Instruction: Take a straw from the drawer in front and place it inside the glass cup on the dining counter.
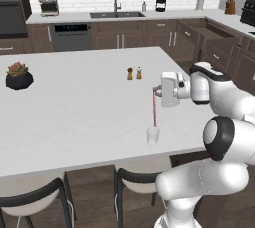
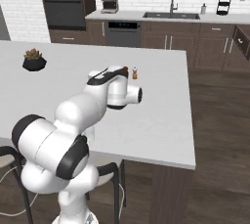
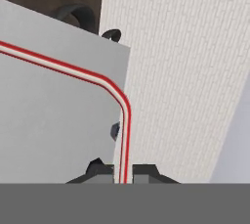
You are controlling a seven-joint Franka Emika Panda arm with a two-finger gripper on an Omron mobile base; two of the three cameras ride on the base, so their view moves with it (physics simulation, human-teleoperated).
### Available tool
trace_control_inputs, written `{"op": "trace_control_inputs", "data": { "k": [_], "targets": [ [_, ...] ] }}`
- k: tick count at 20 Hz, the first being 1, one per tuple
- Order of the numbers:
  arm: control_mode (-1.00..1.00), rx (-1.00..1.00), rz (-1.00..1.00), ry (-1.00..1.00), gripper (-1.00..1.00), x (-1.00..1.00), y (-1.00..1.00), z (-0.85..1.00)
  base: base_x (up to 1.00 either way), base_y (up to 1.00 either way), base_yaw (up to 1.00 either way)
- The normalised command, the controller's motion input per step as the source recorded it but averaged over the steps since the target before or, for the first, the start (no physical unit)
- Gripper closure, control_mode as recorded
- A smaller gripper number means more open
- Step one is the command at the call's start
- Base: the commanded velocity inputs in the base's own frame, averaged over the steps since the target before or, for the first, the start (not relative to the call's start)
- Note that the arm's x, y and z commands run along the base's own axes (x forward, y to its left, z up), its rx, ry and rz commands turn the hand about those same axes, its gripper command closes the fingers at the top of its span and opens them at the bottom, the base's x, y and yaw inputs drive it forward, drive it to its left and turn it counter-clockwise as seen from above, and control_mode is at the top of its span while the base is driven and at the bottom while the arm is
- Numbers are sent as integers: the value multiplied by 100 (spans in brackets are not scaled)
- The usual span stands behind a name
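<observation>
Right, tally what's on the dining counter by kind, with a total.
Straw: 1, held by the gripper, lower end above the cup
Cup: 1
Shakers: 2
Potted plant: 1
Total: 5

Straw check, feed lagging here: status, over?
Gripper shut on straw, held near upright. Straw's lower end at the glass cup on the dining counter. Shakers well behind, nothing blocking.
</observation>
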Motion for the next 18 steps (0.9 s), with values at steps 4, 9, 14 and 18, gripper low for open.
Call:
{"op": "trace_control_inputs", "data": {
  "k": [4, 9, 14, 18],
  "targets": [
    [-100, -2, 7, -21, 100, -21, -10, -45, 0, 0, 0],
    [-100, -1, 7, -25, 100, -6, -4, -39, 0, 0, 0],
    [-100, 0, 9, -29, 100, 0, 0, -28, 0, 0, 0],
    [-100, -1, 10, -29, 100, 0, 0, -44, 0, 0, 0]
  ]
}}
